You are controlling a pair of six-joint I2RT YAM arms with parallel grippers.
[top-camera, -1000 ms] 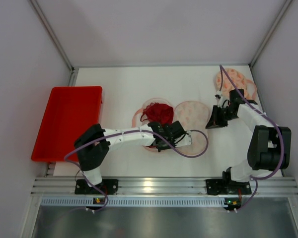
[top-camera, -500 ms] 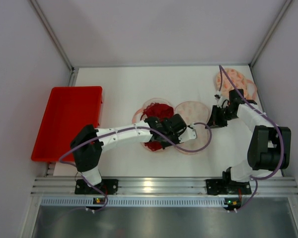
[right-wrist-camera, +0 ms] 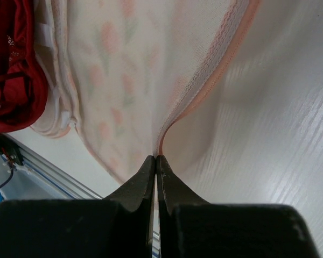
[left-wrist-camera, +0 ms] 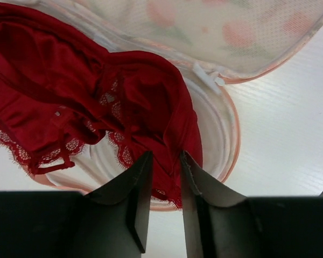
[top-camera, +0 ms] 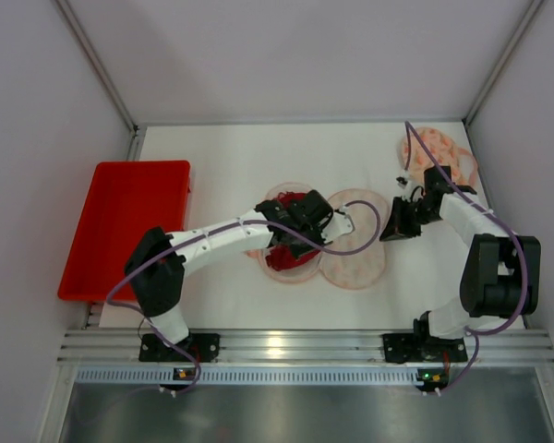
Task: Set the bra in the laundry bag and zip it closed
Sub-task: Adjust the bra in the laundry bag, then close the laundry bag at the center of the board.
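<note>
Red bra (left-wrist-camera: 70,91) at left gripper (left-wrist-camera: 166,157) (parted)

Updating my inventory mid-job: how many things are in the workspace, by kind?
Red lace bra: 1
Round floral mesh laundry bags with peach trim: 2, the open one and a spare at the far right
Red plastic bin: 1
Total: 4

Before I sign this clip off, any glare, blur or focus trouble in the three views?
Top external: even light, sharp, one glare patch on the metal rail. Left wrist: bra crisp, left fingers dark and soft. Right wrist: laundry bag slightly soft, right fingers near-black, no detail.
</note>
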